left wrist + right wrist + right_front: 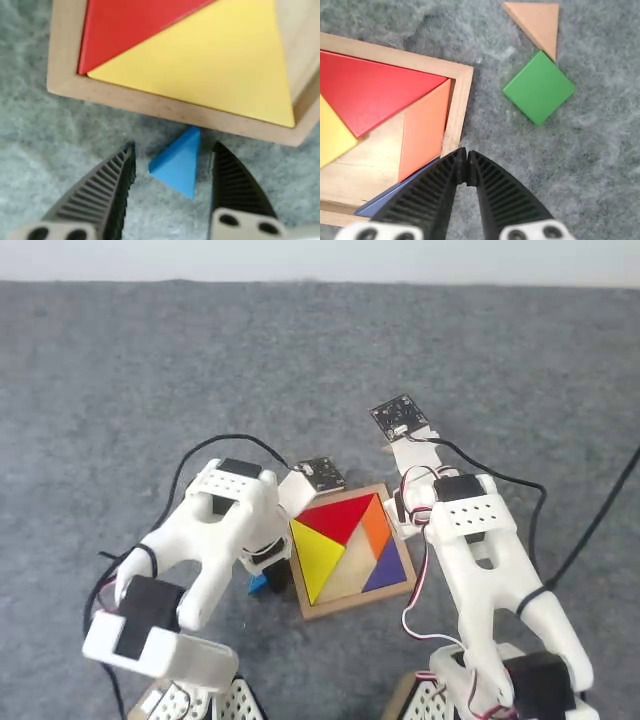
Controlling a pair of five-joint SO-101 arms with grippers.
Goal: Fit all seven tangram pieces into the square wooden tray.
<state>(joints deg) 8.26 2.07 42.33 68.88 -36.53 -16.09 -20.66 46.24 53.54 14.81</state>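
The square wooden tray [345, 606] lies between the two arms and holds a red triangle [335, 517], a yellow triangle [316, 554], an orange parallelogram [376, 526] and a purple-blue triangle [388, 572]. A small blue triangle [177, 162] lies on the carpet just outside the tray's rim [150, 102]. My left gripper [174, 146] is open, with one finger on each side of the blue triangle. My right gripper [466, 152] is shut and empty, hovering by the tray's rim [461, 100] near the orange parallelogram [422, 132]. A green square [539, 87] and a tan triangle [535, 22] lie on the carpet beyond it.
Grey carpet [150, 370] covers the table, with open room at the back and far left. Part of the tray's floor [350, 575] is bare wood between the yellow and purple-blue pieces. Cables run beside both arms.
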